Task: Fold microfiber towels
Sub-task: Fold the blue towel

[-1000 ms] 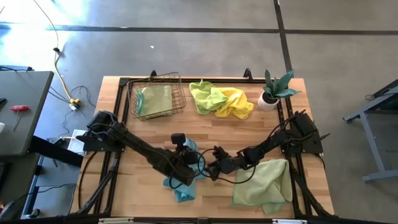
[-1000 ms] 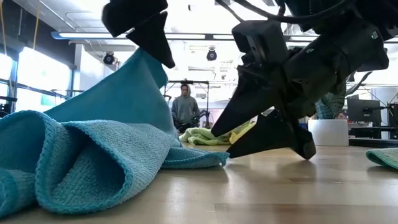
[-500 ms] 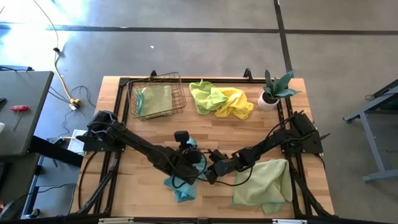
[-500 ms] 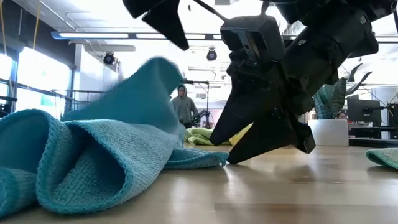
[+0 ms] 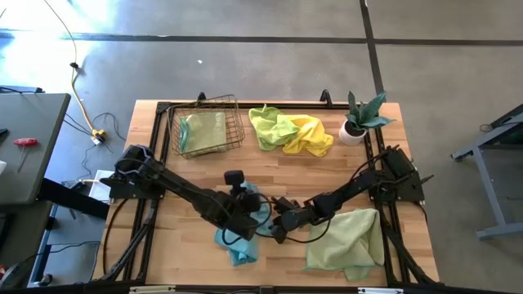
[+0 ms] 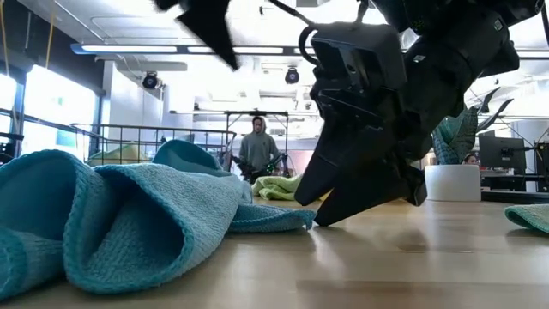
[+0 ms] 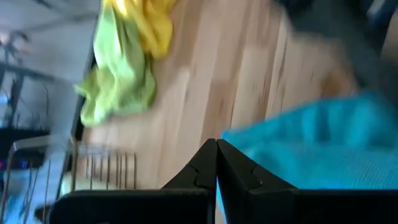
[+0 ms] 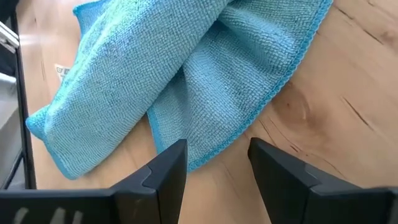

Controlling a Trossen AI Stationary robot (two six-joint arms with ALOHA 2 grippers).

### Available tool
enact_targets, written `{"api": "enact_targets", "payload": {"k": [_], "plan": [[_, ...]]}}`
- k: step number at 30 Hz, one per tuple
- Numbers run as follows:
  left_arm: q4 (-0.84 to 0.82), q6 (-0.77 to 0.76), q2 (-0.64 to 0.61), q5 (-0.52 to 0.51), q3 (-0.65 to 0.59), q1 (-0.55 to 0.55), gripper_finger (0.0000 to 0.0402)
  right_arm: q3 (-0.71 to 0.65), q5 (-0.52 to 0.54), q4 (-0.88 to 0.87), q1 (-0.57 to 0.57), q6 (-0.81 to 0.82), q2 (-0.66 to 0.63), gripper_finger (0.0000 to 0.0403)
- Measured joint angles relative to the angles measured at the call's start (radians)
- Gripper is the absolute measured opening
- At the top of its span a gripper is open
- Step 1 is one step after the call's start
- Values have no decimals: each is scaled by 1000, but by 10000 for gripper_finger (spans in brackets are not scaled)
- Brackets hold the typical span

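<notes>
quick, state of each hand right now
Left hand: closed, holding nothing.
Right hand: open, empty, at the edge of the blue towel.

A crumpled towel point(image 5: 239, 241) lies between both arms, another towel point(image 5: 347, 239) to its right.

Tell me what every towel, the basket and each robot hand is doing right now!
Blue towel: crumpled on the table, not held.
Pale green towel: lying loosely spread out.
Lime towel: bunched up against the yellow one.
Yellow towel: bunched up.
Basket: upright, a sage towel inside.
Left hand: shut, empty, above the blue towel.
Right hand: open, low beside the blue towel's edge.
</notes>
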Motion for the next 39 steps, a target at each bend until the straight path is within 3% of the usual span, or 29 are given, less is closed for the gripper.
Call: {"api": "enact_targets", "payload": {"k": [6, 12, 19, 24, 30, 35, 39], "plan": [[-23, -49, 0, 46, -84, -1, 19, -1, 0, 11, 0, -61, 0, 173], [-14, -74, 1, 69, -159, -3, 81, -2, 0, 10, 0, -119, 0, 173], [111, 75, 1, 53, -245, -2, 141, -3, 0, 6, 0, -153, 0, 173], [188, 128, 1, 46, -306, 7, 146, -3, 1, 3, 0, -173, 0, 173], [210, 121, 1, -36, -334, 27, 143, -3, 3, 3, 0, -179, 0, 173], [287, 157, 1, 60, -373, 66, 143, -3, 4, 4, 0, -182, 0, 173], [355, 170, 1, 57, -379, 90, 136, -3, 5, 4, 0, -181, 0, 173]]}}
